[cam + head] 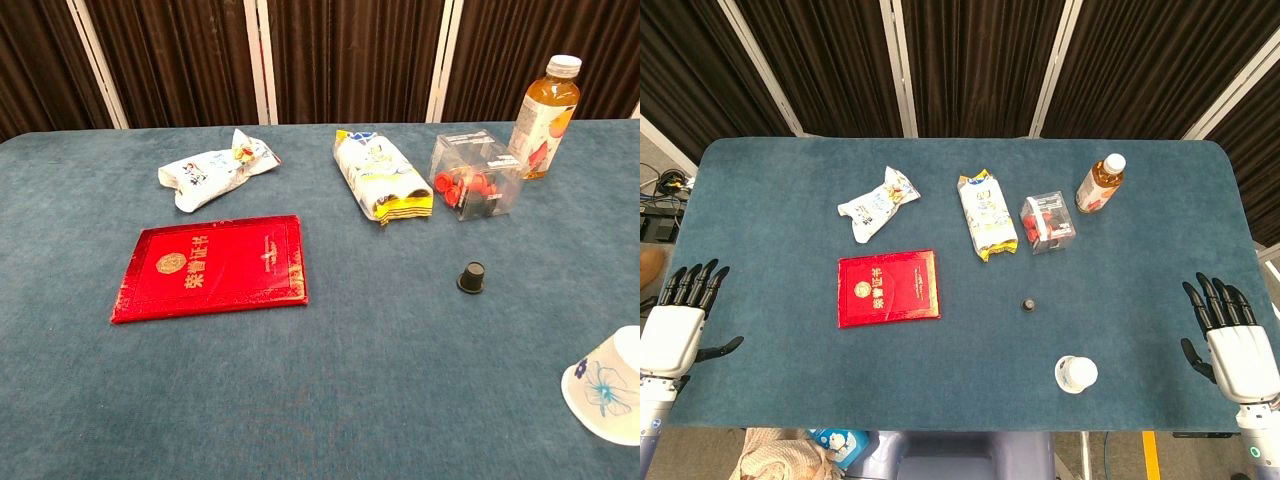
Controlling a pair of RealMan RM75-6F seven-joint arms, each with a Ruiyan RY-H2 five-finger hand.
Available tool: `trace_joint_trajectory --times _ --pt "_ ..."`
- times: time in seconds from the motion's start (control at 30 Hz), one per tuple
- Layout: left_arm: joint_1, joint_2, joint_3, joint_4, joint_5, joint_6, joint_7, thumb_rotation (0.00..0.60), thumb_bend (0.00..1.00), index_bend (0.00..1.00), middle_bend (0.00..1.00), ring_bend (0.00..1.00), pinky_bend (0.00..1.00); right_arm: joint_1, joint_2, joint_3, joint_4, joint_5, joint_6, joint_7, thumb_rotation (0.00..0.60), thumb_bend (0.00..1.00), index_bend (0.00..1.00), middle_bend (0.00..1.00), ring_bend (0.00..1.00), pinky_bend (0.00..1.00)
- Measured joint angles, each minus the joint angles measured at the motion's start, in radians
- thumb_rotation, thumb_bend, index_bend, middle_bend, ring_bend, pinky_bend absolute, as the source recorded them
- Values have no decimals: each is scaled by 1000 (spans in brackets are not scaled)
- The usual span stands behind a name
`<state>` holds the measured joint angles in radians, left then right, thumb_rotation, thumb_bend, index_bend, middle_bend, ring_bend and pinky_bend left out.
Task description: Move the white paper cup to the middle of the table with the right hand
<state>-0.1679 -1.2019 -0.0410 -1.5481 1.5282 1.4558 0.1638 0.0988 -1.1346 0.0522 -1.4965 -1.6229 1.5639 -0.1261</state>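
Note:
The white paper cup (1075, 374) stands upside down near the table's front edge, right of centre; the chest view shows the cup (607, 386) at the lower right with a blue print on its side. My right hand (1235, 343) hovers at the table's right front corner, fingers spread, holding nothing, well to the right of the cup. At the left front corner my left hand (678, 321) is likewise spread and empty. Neither hand appears in the chest view.
A red booklet (889, 288) lies left of centre. Behind it are a white snack bag (877, 204), a yellow-white packet (986, 214), a clear box of red pieces (1047, 223) and a drink bottle (1100, 184). A small black cap (1028, 304) sits behind the cup.

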Motion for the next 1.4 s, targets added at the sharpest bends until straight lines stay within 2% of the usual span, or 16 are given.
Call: trace_joint_trajectory --times 0.27,0.53,0.7,1.0,1.2,1.4 --pt "-1 1 -2 0 -8 -4 -4 600 0 0 0 0 0 4 0 0 0 2 -10 5 600 355 0 0 0 112" --pt "1 2 -1 3 -6 -2 -10 600 0 0 0 0 0 24 19 -38 -19 -88 -26 48 600 338 0 0 0 112" --pt "0 1 -1 8 -14 -11 -12 600 0 0 0 0 0 66 49 -90 -53 -176 -103 57 600 329 0 0 0 112" --pt "0 1 3 0 -7 -8 -2 600 0 0 0 0 0 147 81 -156 -172 -245 -280 50 600 328 0 0 0 119" --pt "1 0 0 0 -16 -10 -2 600 0 0 0 0 0 178 56 -173 -223 -246 -369 -26 600 328 0 0 3 143" --pt "0 1 2 -2 -14 -11 -1 600 0 0 0 0 0 188 10 -171 -227 -206 -415 -79 600 328 0 0 4 148"
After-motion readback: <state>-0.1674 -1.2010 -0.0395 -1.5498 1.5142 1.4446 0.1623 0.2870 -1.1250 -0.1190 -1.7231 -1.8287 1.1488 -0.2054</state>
